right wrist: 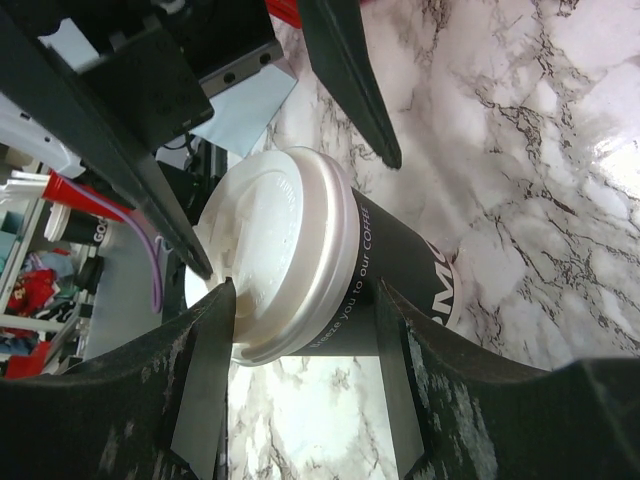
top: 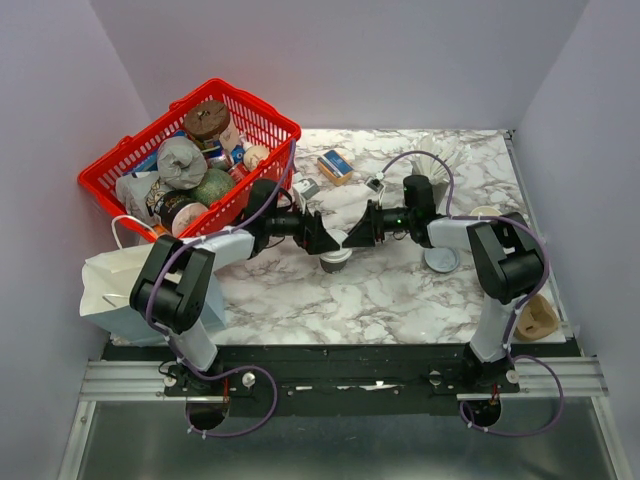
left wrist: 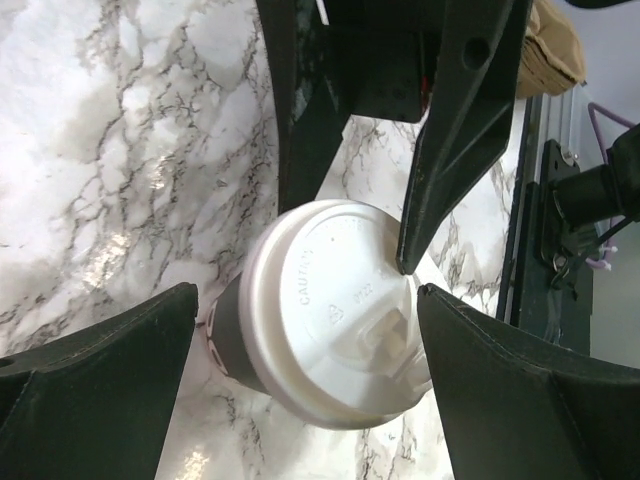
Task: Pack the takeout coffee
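Note:
The takeout coffee (top: 335,262), a black cup with a white lid, sits mid-table between both grippers and looks tilted. My left gripper (top: 327,243) is open and straddles it. In the left wrist view the gripper (left wrist: 307,290) has one finger against the lid of the cup (left wrist: 330,310) and a small gap on the other side. My right gripper (top: 352,240) comes in from the right. In the right wrist view it (right wrist: 305,288) is partly shut on the cup (right wrist: 300,250), one finger on the lid top and one on the dark body.
A red basket (top: 262,107) full of items stands at the back left. A white paper bag (top: 108,285) lies at the front left. A loose grey-white lid disc (top: 441,260), a small box (top: 335,167) and a cream cup (top: 535,318) lie around.

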Motion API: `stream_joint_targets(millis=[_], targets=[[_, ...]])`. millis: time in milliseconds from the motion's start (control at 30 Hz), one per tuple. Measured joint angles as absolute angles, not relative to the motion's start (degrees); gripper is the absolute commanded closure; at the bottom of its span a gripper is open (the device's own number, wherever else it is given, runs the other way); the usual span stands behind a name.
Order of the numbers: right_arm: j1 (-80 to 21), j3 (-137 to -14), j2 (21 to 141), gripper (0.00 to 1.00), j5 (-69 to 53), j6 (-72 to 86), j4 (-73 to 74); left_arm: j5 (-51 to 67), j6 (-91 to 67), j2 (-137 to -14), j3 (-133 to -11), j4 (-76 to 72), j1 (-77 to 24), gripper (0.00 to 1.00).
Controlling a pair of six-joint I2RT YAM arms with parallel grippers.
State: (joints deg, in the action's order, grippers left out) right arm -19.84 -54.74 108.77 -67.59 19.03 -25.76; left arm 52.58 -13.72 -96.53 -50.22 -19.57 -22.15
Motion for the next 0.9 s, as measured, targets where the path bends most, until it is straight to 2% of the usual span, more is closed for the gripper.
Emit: stream_joint_targets(millis=[600,900], targets=[[-19.9,-55.5,109.1,0.37,-67.5,18.9,-23.7,51.5,-11.7,-96.1,-50.1,-19.2,-25.6,0.01],[-19.9,-55.5,109.1,0.37,-67.4,18.8,-23.4,47.0,-8.9,-95.2,-50.8,-17.0,-27.5,0.04]])
